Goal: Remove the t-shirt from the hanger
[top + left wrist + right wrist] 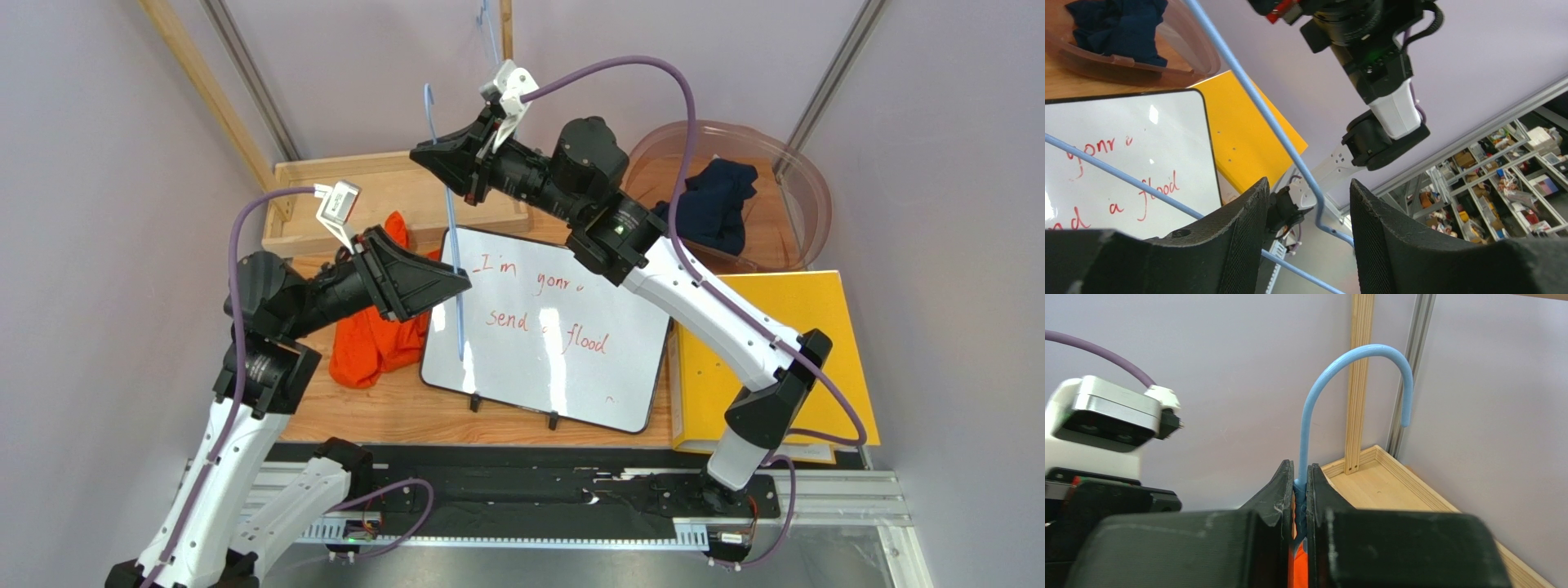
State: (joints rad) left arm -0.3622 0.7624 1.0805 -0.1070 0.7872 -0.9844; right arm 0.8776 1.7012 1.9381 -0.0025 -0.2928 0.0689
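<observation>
Hanger [1364,352] held aloft, wire looks bare; orange t-shirt [374,337] heaped near the table's [368,414] left edge.
Right gripper [1300,471] pinched tight on the hanger neck under the hook. Left gripper [1309,187] spread, lower wire corner passing between its jaws, unclamped. Risk: a left-side tug could twist the thin wire out of the right pinch and drop it onto the whiteboard [552,331]. No cloth is snagged.

A lab or workshop: cluttered storage shelves [1517,184] beyond pale panel walls [1475,37].
</observation>
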